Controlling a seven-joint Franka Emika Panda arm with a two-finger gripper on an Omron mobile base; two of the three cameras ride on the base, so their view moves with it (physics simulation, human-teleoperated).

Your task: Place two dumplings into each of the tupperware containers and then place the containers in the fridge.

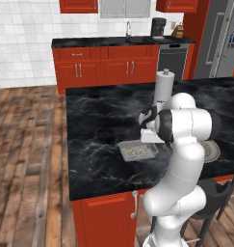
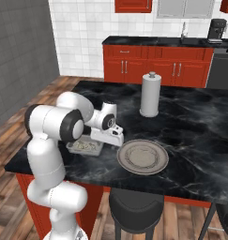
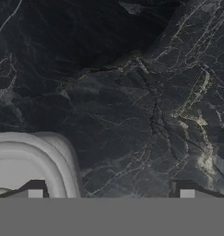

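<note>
1. The light is even and fairly bright across the kitchen, with no single lamp or window to trace it to.
2. The black marble counter (image 1: pixel 104 120) takes a soft pale sheen on its far side, behind the paper towel roll (image 1: pixel 163 87); there is no hard glare.
3. Shadows are faint: a dim smudge lies on the counter beside the roll's foot, and another under the arm, near the tray (image 1: pixel 137 151).
4. All pictures are soft and coarse, with jagged edges on cabinet handles and tile lines.
5. In the hand view the marble veins look smeared, and the tray's rim (image 3: pixel 49 152) is blurred.
6. Straight lines stay straight toward the picture edges.
</note>
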